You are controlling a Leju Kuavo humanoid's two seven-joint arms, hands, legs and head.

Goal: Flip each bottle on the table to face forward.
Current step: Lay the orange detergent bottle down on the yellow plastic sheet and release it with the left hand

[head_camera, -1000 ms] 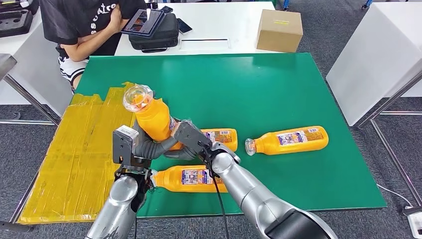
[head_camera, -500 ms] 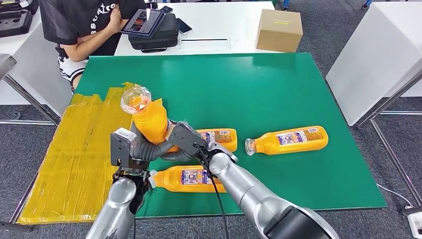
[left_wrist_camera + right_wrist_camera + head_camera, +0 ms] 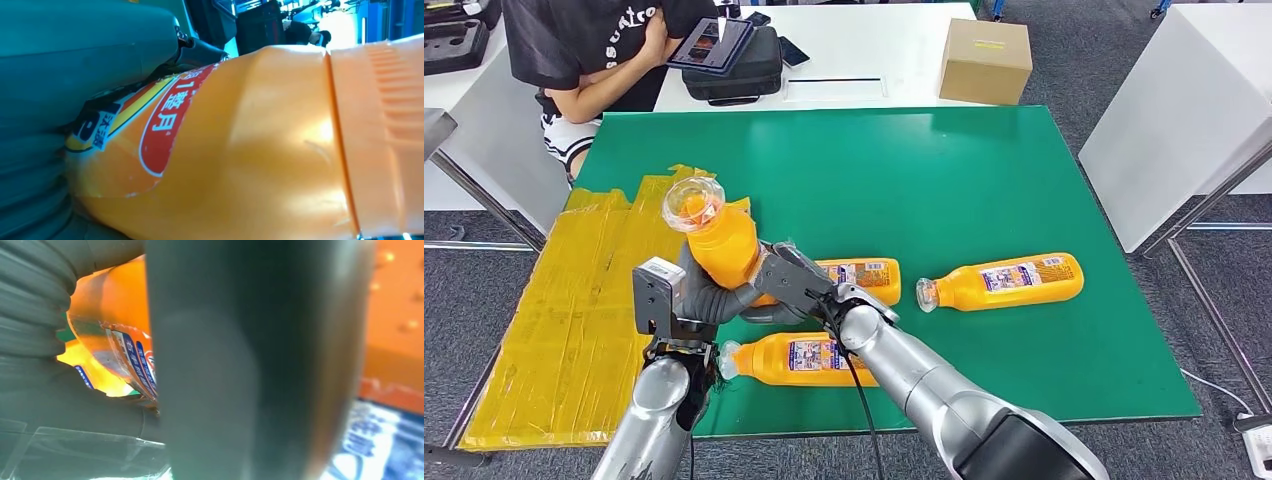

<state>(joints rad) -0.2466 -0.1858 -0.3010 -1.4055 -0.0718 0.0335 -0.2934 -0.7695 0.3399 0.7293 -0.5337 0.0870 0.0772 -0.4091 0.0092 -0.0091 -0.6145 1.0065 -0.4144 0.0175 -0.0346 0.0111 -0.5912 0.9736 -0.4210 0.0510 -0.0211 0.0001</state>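
Fingers (image 3: pixel 714 298) of left hand (image 3: pixel 696 295) and right hand (image 3: pixel 786 283) wrap lifted orange bottle (image 3: pixel 721 240), cap end up, above desk (image 3: pixel 944 180) front-left; two-handed hold likely for passing bottle from right hand to left. Three labelled bottles lie near front edge.

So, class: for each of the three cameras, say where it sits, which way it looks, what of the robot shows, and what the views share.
Head view: high on the body, looking forward and down at the green table; both silver arms, left hand, right hand.
Left wrist view: behind the left hand, close on the lifted bottle.
Right wrist view: behind the right hand; a grey thumb blocks much.
Shared: the lifted bottle, which both hands hold.
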